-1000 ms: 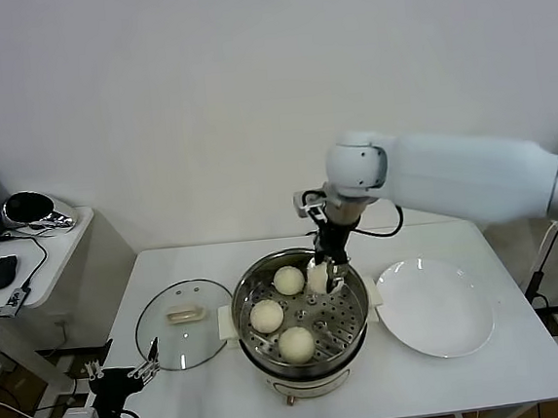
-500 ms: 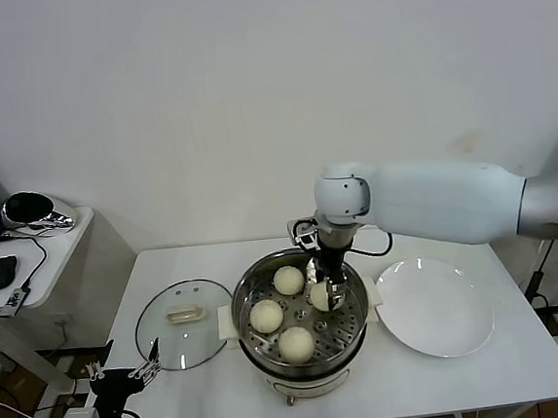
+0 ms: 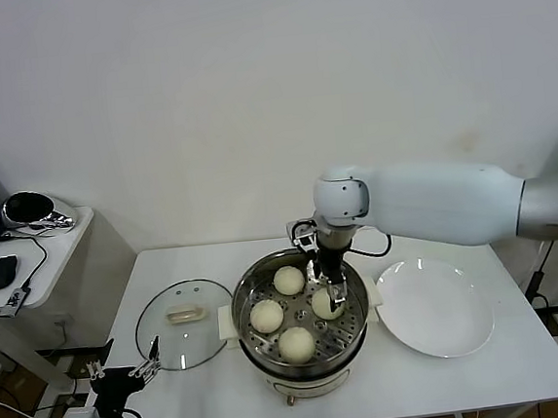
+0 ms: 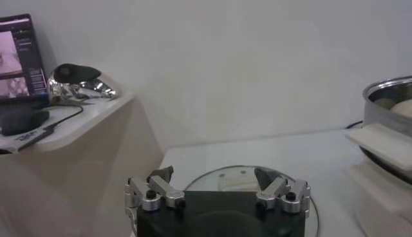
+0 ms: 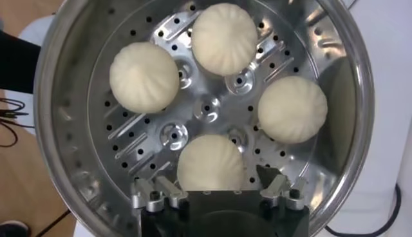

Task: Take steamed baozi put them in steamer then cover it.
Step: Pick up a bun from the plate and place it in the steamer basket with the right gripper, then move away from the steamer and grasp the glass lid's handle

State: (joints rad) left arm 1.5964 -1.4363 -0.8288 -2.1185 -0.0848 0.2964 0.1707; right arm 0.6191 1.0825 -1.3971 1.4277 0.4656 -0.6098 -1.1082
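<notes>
Several cream-white steamed baozi lie on the perforated tray of the steamer (image 3: pixel 239 308), a shiny steel pot on a white base. My right gripper (image 3: pixel 331 290) hangs open inside the pot, just over the right-hand baozi (image 3: pixel 324 309). In the right wrist view that baozi (image 5: pixel 212 161) rests on the tray between the spread fingers of the right gripper (image 5: pixel 214 185), and the others (image 5: pixel 144 76) (image 5: pixel 224 38) (image 5: pixel 292 109) lie farther on. The cover (image 3: pixel 163 338), a clear glass lid with a cream handle, lies flat on the table left of the steamer. My left gripper (image 3: pixel 123 375) waits open near the table's front-left corner.
An empty white plate (image 3: pixel 436 305) sits right of the steamer. A low side table (image 3: pixel 38 242) with a laptop, a mouse and a shiny metal object stands at the far left. The left wrist view shows the cover (image 4: pixel 239 175) beyond the open left gripper (image 4: pixel 214 175), with the steamer (image 4: pixel 386 90) farther off.
The right gripper came down into the pot with a baozi, then opened and left it on the tray. The left arm has not moved.
</notes>
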